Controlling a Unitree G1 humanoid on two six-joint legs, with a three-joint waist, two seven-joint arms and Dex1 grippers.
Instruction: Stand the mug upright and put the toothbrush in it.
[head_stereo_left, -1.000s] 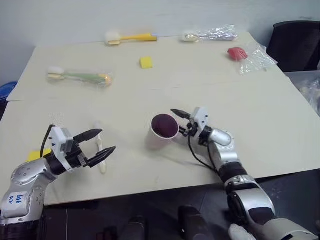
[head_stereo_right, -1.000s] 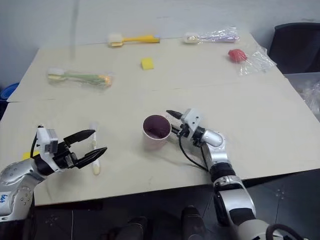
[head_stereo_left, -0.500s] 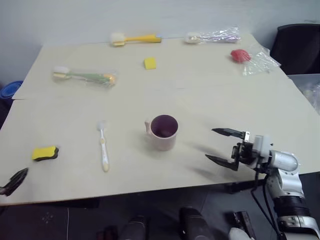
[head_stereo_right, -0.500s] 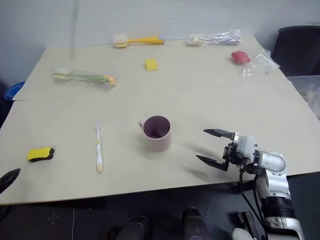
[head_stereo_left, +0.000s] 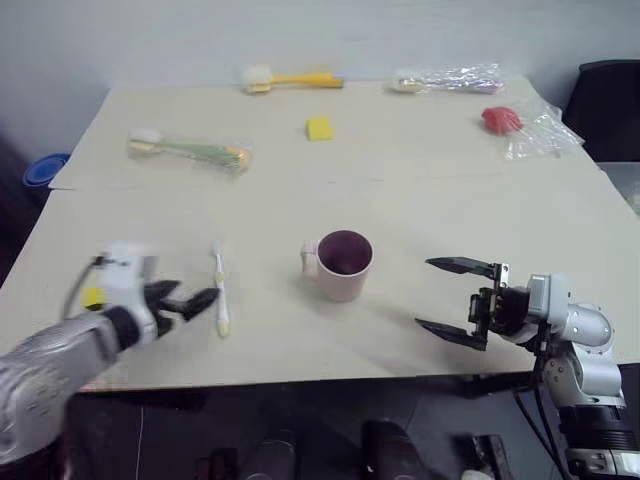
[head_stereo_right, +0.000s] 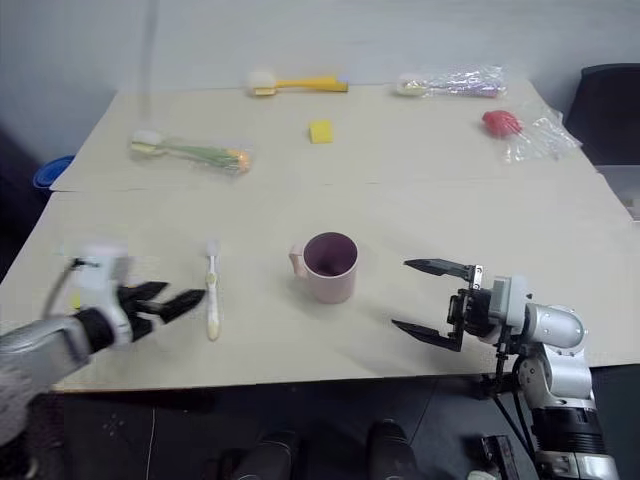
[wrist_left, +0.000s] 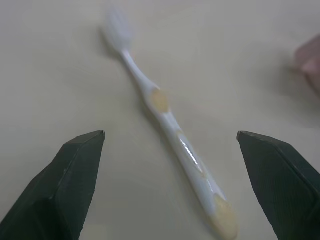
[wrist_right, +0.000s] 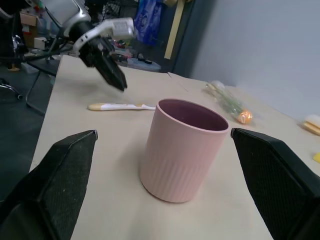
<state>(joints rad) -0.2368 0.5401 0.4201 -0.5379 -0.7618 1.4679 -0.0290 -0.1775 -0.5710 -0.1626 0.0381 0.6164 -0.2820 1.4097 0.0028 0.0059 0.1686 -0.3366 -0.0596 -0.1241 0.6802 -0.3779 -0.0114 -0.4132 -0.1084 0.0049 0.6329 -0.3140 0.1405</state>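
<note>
The mug (head_stereo_left: 343, 264) stands upright near the middle of the desk (head_stereo_left: 420, 190), handle toward the robot's left. The right wrist view shows its ribbed lower wall, which the head views do not. The toothbrush (head_stereo_left: 221, 291) lies flat left of the mug, long axis running away from the robot, bristles at the far end. The left hand (head_stereo_left: 190, 300) sits just left of the toothbrush, spread wide and empty. The right hand (head_stereo_left: 448, 298), right of the mug, also gapes wide, empty.

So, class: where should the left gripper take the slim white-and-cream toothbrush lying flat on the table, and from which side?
Probably mid-handle on the slim white-and-cream toothbrush, coming from above: it lies flat on the table, and the open left gripper straddles its narrow width.
</note>
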